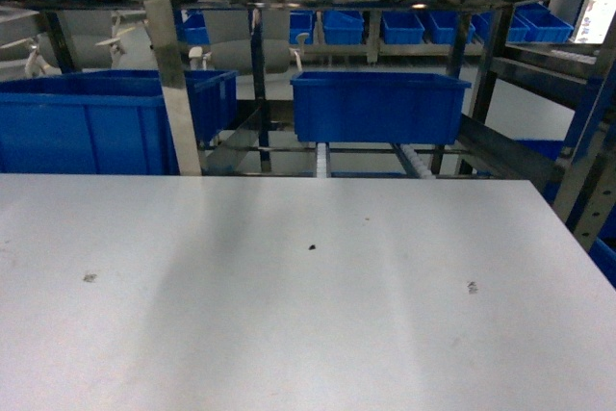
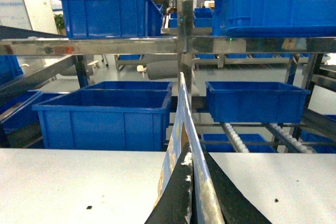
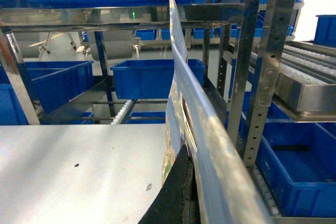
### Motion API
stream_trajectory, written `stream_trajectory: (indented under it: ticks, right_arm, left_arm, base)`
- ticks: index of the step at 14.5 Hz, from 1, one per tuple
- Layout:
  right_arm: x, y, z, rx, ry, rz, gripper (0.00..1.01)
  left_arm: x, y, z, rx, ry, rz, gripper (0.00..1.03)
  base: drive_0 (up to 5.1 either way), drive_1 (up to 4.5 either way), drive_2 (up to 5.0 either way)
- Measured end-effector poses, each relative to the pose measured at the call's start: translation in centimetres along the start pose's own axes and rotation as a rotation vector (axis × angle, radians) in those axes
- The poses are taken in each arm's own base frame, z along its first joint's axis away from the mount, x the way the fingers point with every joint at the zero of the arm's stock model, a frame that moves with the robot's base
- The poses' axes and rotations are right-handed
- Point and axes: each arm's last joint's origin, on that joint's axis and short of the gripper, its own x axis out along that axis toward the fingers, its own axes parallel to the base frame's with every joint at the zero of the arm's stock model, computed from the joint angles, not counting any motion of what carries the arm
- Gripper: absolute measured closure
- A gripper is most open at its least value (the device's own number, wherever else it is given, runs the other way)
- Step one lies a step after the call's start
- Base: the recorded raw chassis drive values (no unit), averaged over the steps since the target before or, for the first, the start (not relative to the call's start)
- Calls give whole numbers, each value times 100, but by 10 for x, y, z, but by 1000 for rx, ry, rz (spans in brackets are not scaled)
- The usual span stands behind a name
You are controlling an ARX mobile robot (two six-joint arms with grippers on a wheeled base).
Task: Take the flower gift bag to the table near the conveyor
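Gripped from both sides and seen edge-on in the two wrist views: glossy, thin-walled flower gift bag (image 2: 184, 108) with a silvery sheen and patches of yellowish print low on its side, standing upright as a narrow strip rising from the bottom of each picture. Clamped at its lower part by the left tool (image 2: 193, 161), black fingers (image 2: 173, 203) pressed against either face of the bag with no gap showing. Pinched likewise by the right tool (image 3: 186, 156), one black finger (image 3: 176, 192) flat against the near face, the other hidden behind the shiny wall. Held above the wide, flat, off-white matte tabletop (image 1: 289, 315), near its close edge, not visibly touching it. Scattered on that surface, a few small dark specks (image 1: 313, 246), too small to make out. Just beyond the far edge, the conveyor (image 1: 322, 156): shiny steel-framed rack lanes lined with rows of small white plastic rollers. Resting on those lanes, rectangular blue plastic bins (image 1: 380, 108), one to the left and one near the middle, with more stacked on the upper shelf and farther back.
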Motion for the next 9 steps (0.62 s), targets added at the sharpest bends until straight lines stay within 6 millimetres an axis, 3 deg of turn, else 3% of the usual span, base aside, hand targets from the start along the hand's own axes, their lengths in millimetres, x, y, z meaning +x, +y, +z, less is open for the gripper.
stream_trajectory:
  ticks: [9]
  right_arm:
    - [0, 0, 0, 0, 3, -1, 99]
  left_arm:
    - [0, 0, 0, 0, 1, 0, 101]
  base:
    - [-497, 239, 239]
